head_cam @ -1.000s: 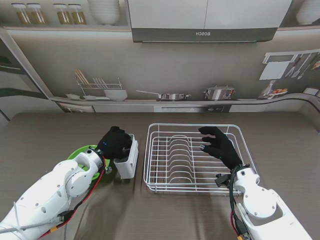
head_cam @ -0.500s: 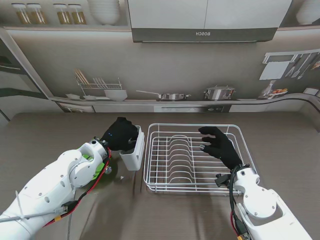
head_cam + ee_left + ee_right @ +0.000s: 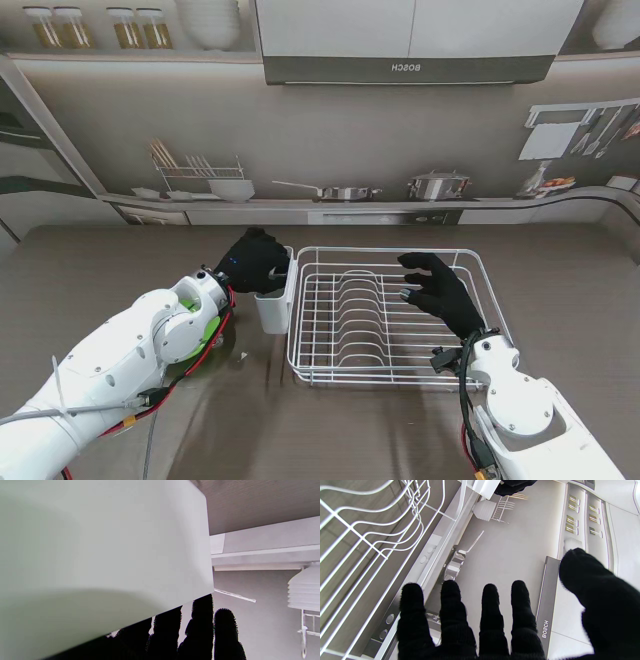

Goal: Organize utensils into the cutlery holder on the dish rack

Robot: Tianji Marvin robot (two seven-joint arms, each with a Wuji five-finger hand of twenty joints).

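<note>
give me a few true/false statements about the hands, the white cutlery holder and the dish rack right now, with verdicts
1. The left hand grips the white cutlery holder. True.
2. The cutlery holder sits in the middle of the dish rack. False: it is at the rack's left edge, outside the wires.
3. The right hand holds a fork. False: it is open, fingers spread, holding nothing, over the rack.
4. The dish rack holds plates. False: its slots are bare.
5. A green plate lies under the left arm. True: it is partly hidden by the arm.
</note>
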